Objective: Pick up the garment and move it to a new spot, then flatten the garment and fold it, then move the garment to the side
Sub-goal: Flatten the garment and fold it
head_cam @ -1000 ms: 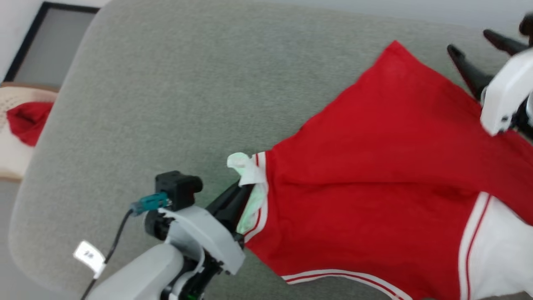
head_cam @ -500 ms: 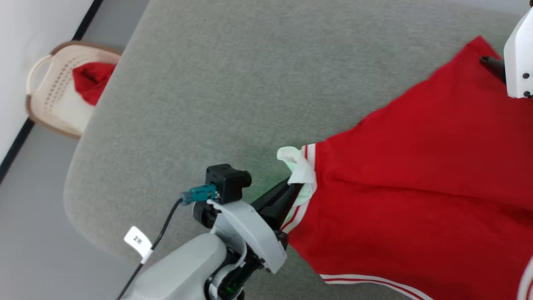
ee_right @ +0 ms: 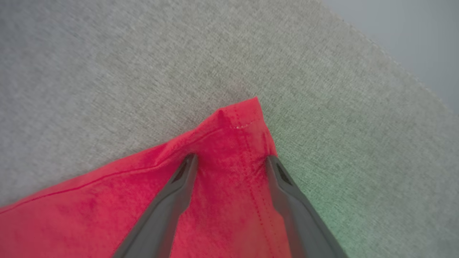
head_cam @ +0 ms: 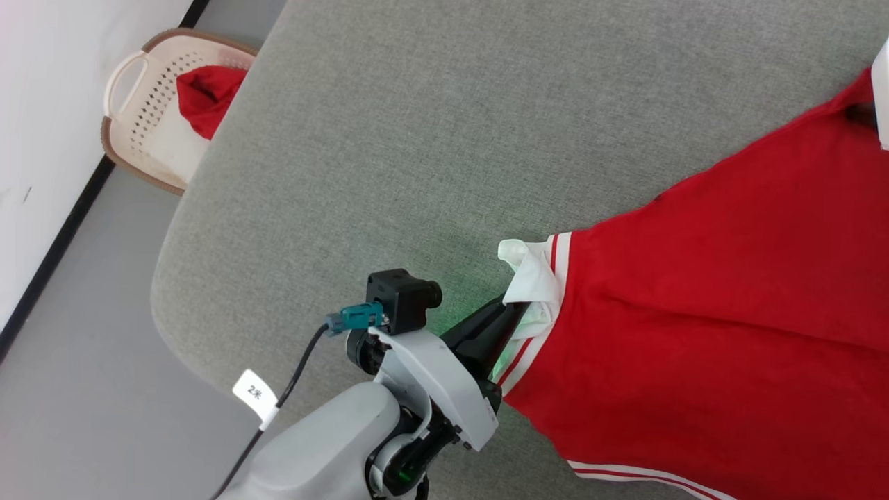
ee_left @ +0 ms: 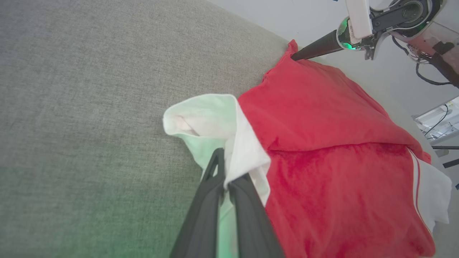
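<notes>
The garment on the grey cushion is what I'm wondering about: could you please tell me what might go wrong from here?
1. The left gripper is shut on just the white sleeve end of the garment. A pull may stretch that sleeve or slip off it rather than shift the whole top.
2. The right gripper has its fingers apart over the red corner, not clamped, so that corner may lag and the cloth may bunch on the grey cushion.

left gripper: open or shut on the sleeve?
Shut. The left gripper has its fingers closed together on the white sleeve end of the garment, with cloth pinched between them.
</notes>
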You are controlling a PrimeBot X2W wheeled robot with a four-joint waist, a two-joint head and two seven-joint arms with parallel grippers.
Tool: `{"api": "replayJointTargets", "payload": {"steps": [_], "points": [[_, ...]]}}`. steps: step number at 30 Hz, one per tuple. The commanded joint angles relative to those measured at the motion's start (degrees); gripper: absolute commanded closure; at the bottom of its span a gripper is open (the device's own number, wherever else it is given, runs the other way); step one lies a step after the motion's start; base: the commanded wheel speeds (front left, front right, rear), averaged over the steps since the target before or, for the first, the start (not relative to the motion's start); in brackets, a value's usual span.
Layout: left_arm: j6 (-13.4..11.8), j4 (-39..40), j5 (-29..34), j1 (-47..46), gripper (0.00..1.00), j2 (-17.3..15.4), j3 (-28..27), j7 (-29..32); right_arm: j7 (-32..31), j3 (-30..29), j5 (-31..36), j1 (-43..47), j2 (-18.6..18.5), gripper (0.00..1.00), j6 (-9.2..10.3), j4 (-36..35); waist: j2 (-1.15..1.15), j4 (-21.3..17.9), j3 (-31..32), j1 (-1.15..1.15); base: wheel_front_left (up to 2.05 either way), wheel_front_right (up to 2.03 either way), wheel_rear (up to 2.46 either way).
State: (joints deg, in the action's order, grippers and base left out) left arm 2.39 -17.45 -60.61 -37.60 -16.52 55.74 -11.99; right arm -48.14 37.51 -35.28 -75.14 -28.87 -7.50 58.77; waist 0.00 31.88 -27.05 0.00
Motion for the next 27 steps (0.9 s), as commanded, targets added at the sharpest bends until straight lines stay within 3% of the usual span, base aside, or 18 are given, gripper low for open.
{"api": "replayJointTargets", "payload": {"steps": [1,7,17,27], "points": [[0.23,-0.18,-0.23,-0.73,0.98,0.19,0.01,-0.31,-1.3,1.16,0.01,3.73,0.24,1.0,0.02,2.62,0.0,0.02,-0.08,0.0,0.0,0.0,0.0],[0.69,-1.34,-0.36,-0.78,0.99,-0.13,-0.37,-0.51,-1.74,1.69,-0.98,2.38,0.27,1.0,0.02,3.27,0.0,-0.9,0.42,0.0,0.0,0.0,0.0],[-0.44,-1.69,-0.78,-0.7,1.0,-1.9,-1.13,-0.07,3.92,1.7,-2.94,0.49,0.14,1.0,0.05,-0.03,0.0,-4.76,2.54,0.0,0.0,0.0,0.0],[-2.33,-0.99,-2.07,-3.5,1.0,-7.69,-3.33,4.5,14.0,2.67,-8.41,2.26,-1.41,1.0,0.04,-8.65,0.0,-10.69,7.39,0.0,0.0,0.0,0.0]]}}
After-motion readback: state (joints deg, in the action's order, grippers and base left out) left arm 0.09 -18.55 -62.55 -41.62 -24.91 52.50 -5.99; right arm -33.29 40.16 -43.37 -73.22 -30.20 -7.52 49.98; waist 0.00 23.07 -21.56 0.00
